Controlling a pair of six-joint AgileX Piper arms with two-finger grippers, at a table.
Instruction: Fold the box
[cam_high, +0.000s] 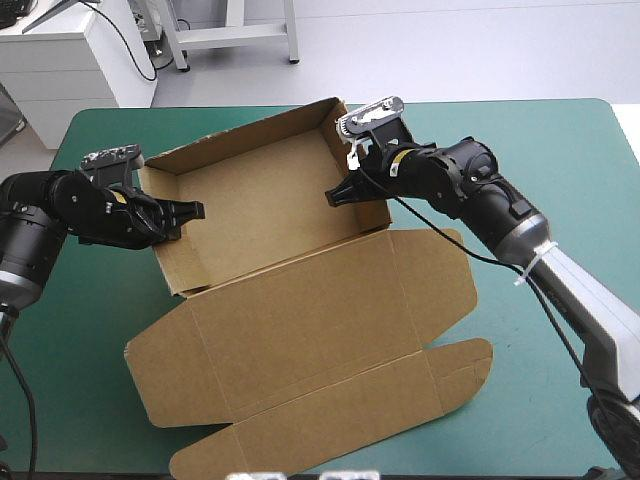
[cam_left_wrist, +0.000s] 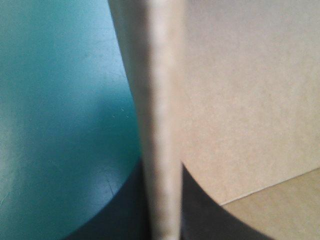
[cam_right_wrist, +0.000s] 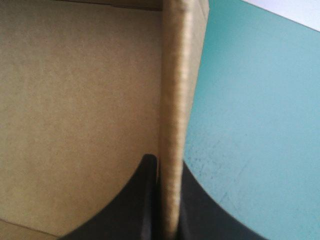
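The brown box (cam_high: 270, 190) is held up as an open tray over the middle of the table, with its lid (cam_high: 300, 350) lying flat toward the front edge. My left gripper (cam_high: 190, 212) is shut on the tray's left wall (cam_high: 165, 235), one finger inside and one outside. In the left wrist view that wall's edge (cam_left_wrist: 160, 100) rises between the black fingers (cam_left_wrist: 205, 215) of my left gripper (cam_left_wrist: 161, 172). My right gripper (cam_high: 340, 195) is shut on the tray's right wall (cam_high: 362, 170). In the right wrist view the wall's edge (cam_right_wrist: 175, 90) runs up between the fingers (cam_right_wrist: 142, 200) of my right gripper (cam_right_wrist: 167, 165).
The lid's side flaps (cam_high: 455, 365) reach out over the teal-green cover (cam_high: 560, 150) at the front right, and another flap corner (cam_high: 150, 380) lies at the front left. Bare cover shows outside each held wall (cam_left_wrist: 60, 100) (cam_right_wrist: 260, 110).
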